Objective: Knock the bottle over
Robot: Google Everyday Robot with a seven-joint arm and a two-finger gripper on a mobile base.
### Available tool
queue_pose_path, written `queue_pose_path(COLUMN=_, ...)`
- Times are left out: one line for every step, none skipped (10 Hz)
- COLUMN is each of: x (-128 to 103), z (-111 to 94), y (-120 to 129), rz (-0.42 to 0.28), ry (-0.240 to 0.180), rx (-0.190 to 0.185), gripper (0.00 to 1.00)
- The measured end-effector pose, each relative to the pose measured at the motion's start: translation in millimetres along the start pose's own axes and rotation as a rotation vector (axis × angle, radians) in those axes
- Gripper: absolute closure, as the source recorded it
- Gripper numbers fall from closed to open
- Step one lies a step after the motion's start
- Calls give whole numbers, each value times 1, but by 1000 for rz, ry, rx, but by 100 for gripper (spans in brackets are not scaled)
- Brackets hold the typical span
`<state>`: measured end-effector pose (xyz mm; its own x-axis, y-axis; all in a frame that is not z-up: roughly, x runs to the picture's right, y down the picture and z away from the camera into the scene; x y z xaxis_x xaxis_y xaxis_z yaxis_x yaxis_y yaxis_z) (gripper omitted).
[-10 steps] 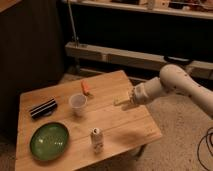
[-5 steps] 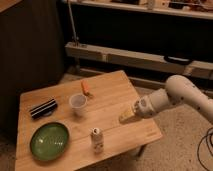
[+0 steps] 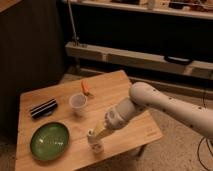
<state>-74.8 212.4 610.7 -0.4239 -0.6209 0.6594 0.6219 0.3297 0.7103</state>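
The white arm (image 3: 165, 107) has swung in from the right edge of the wooden worktop (image 3: 125, 90) toward its front, so the tool (image 3: 101, 132) now sits right against the bottle (image 3: 95, 141), which leans to the left near the front edge. The tool is closed. The round green plate (image 3: 49, 140) lies left of the bottle. The translucent cup (image 3: 78, 104) stands behind it. A dark striped flat object (image 3: 43, 108) lies far left, and a small orange item (image 3: 86, 88) lies behind the cup.
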Motion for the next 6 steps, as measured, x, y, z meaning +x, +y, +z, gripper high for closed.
queue_pose_path(x=-2, z=-3, y=1, rz=4, ry=-3, rx=-1, gripper=100)
queue_pose_path(x=-1, z=-4, y=1, rz=5, ry=1, rx=-1, gripper=100)
queue_pose_path(x=5, z=1, y=-1, rz=3, ry=2, rx=-11, gripper=100)
queue_pose_path(x=16, z=5, y=-1, rz=8, ry=10, rx=-27, gripper=100)
queue_pose_path(x=37, z=12, y=-3, rz=7, ry=41, rx=-40, gripper=100)
queue_pose_path(x=47, z=13, y=-3, rz=7, ry=58, rx=-45, gripper=100)
